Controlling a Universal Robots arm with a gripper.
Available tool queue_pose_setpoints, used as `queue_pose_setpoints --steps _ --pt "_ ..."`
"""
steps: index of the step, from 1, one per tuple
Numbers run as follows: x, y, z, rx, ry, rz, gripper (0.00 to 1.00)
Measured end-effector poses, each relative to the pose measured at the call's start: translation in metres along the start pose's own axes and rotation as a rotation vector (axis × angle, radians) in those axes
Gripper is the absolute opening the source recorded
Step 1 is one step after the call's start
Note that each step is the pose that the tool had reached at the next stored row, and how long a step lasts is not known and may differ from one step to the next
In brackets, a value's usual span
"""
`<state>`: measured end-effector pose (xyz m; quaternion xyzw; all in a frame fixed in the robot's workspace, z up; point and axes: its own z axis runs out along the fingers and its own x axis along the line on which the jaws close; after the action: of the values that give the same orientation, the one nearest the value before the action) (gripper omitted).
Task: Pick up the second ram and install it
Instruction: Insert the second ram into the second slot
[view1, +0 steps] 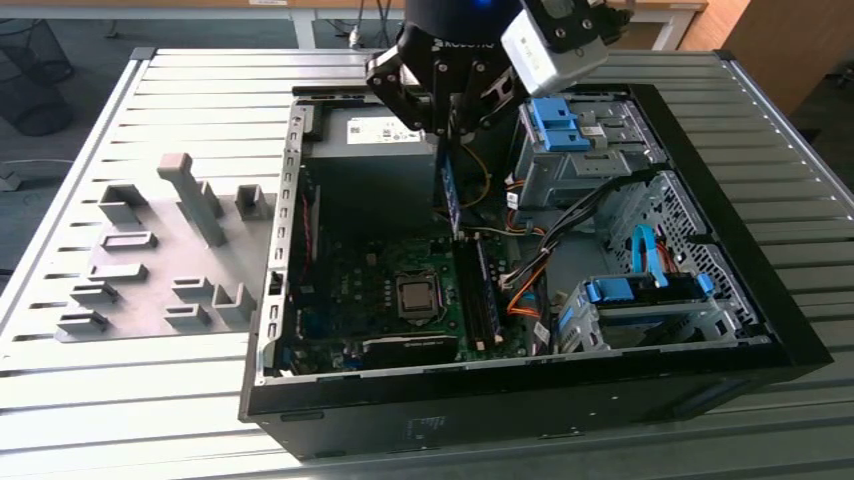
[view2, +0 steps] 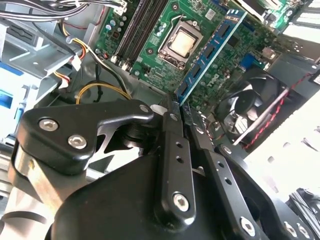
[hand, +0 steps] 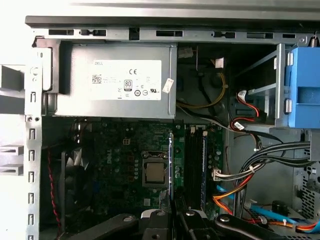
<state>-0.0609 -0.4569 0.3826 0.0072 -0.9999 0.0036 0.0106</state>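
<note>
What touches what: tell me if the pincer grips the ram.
Touching. The second wrist view shows the pincer shut on the ram at its near end.

Your main print sits on the power supply (hand: 70, 80): a wide white label (hand: 127, 80) on its face carries dark lettering, a barcode square, and several small certification marks in a row. Just beside that label, at the power supply's corner, hangs a small white tag (hand: 168, 85), too small to make out. You'll spot the same label in the exterior view.
</note>
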Motion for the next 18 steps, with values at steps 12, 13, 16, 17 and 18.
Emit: queue_pose_setpoints --steps 12,13,16,17,18 --pt "-0.0021 0.0000 0.0123 0.0007 -0.0008 0.000 0.14" --pt "-0.0021 0.0000 0.0124 0.0007 -0.0008 0.000 0.14" --pt "-0.0020 0.0000 0.0124 0.0008 -0.0008 0.000 0.14" --pt "-0.0021 0.0000 0.0124 0.0007 -0.0008 0.000 0.14" --pt "-0.0021 0.0000 0.0124 0.0008 -0.0008 0.000 0.14"
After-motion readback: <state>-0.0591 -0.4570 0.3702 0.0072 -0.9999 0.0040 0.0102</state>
